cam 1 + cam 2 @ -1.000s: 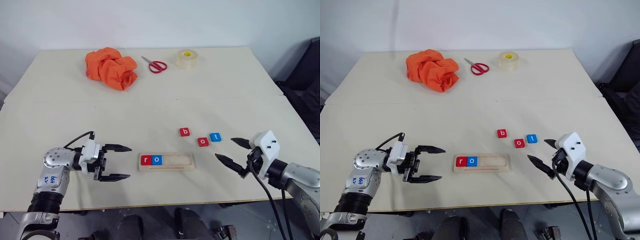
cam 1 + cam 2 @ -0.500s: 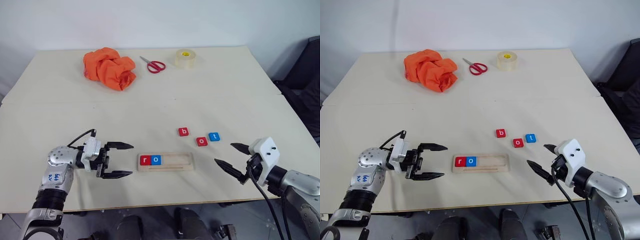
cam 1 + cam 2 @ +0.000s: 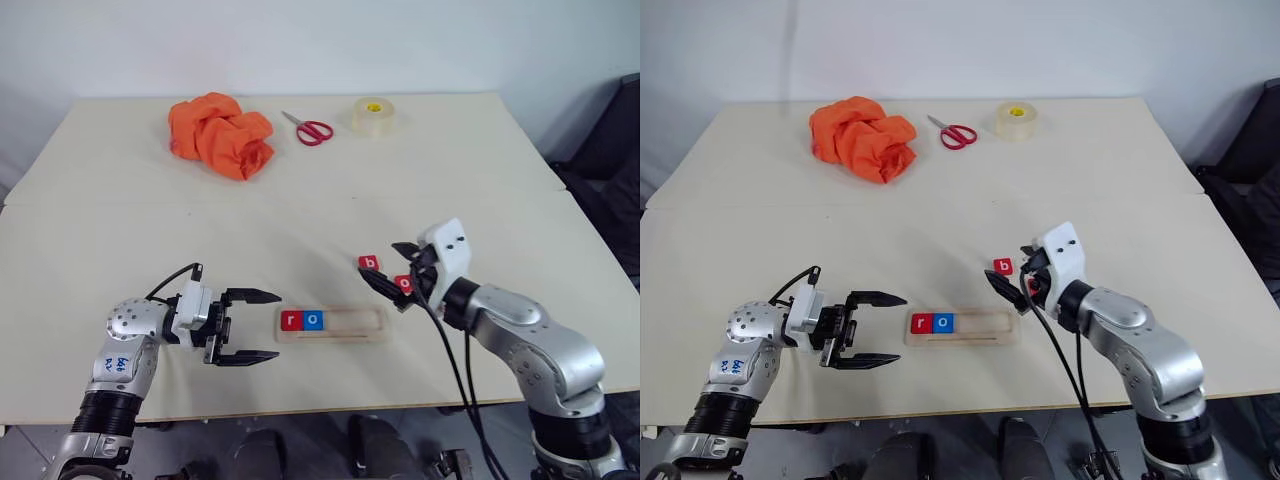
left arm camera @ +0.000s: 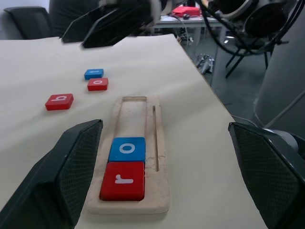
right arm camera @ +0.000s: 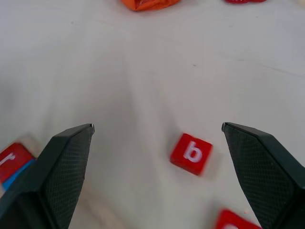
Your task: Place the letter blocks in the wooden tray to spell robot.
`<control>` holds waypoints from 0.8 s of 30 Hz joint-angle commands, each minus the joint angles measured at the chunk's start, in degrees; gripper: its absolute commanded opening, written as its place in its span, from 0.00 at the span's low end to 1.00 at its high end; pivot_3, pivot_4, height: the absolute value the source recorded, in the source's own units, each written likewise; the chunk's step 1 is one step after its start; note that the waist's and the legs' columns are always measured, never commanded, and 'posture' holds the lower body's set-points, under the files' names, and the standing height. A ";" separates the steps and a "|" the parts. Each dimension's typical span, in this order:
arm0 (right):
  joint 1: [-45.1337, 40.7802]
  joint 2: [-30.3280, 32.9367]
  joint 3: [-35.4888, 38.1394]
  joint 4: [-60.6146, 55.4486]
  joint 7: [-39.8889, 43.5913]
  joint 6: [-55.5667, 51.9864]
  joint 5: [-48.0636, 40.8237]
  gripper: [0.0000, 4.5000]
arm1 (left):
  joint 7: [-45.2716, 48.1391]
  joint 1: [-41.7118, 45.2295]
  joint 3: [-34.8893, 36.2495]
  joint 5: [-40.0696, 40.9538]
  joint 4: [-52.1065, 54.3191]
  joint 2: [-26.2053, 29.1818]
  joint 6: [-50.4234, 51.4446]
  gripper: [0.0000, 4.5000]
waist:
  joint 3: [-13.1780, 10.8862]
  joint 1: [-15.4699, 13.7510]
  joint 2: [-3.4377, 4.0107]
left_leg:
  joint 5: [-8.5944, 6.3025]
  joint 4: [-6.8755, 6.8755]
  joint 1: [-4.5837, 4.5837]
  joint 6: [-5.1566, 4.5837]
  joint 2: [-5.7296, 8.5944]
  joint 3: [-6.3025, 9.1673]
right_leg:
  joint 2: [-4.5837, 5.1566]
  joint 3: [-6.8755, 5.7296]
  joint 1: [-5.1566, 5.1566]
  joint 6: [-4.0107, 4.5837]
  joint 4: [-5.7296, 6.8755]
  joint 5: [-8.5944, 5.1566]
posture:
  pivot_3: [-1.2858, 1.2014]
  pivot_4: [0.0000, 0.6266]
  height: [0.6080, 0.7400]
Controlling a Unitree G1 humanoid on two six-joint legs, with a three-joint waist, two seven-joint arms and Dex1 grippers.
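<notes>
Two square letter tiles, red r [image 3: 291,321] and blue o [image 3: 313,320], sit at the left end of the long pale-wood tray [image 3: 360,322] on the cream tabletop [image 3: 300,230]. We see the right pincer [image 3: 392,267] spread wide above red tiles b [image 3: 369,263] and o [image 4: 97,84]; the blue t tile [image 4: 94,73] lies just beside. The left pincer [image 3: 258,326] gapes empty beside the tray.

three red letter blocks [image 4: 59,101], two blue letter blocks [image 4: 127,149], one wooden tray [image 4: 159,157], one orange cloth [image 3: 221,134], one scissors [image 3: 311,129], one tape roll [image 3: 373,116]

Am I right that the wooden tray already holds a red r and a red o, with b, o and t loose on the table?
Not quite: the o tile in the wooden tray is blue, not red, as the left wrist view shows. The r tile beside it is red, and b, o and t lie loose on the table.
</notes>
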State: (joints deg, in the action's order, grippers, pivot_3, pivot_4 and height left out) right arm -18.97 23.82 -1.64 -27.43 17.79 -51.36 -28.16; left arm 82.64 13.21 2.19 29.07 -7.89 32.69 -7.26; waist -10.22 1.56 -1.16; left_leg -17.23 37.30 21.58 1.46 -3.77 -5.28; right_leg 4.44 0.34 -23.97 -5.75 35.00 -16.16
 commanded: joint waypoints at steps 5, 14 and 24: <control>-2.18 -5.51 -4.64 8.48 -5.48 3.14 8.29 1.00 | -0.67 -2.63 2.18 1.44 4.12 1.47 0.41 0.99 | 0.02 0.12 -0.02 | -0.03 0.25 0.80 -0.05 0.03 -0.03 | 0.02 0.01 -0.75 -0.07 0.39 0.04 | 0.52 0.24 1.00; -3.91 -10.34 -5.30 15.22 -6.99 5.88 12.82 1.00 | -2.37 -3.70 2.65 1.37 5.71 1.18 0.80 0.99 | 0.01 0.22 -0.01 | -0.02 0.39 0.74 -0.05 0.01 -0.03 | 0.00 0.02 -0.74 -0.07 0.38 0.03 | 0.52 0.24 1.00; -3.12 -15.63 -7.20 14.99 -10.84 3.78 17.41 0.57 | -2.96 -2.96 2.44 1.08 4.83 0.89 0.30 1.00 | 0.02 0.45 -0.02 | 0.00 0.44 0.67 -0.02 -0.01 -0.02 | 0.00 0.03 -0.74 -0.05 0.55 0.03 | 0.52 0.24 1.00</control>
State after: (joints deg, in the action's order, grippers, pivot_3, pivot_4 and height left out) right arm -23.01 8.95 -7.64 -11.17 7.00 -46.70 -10.96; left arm 79.67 9.86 3.87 29.20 -3.88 33.76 -6.33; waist -10.20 2.01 -1.17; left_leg -17.23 37.74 22.25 1.43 -3.78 -5.29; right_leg 4.43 0.37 -24.71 -5.81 35.56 -16.13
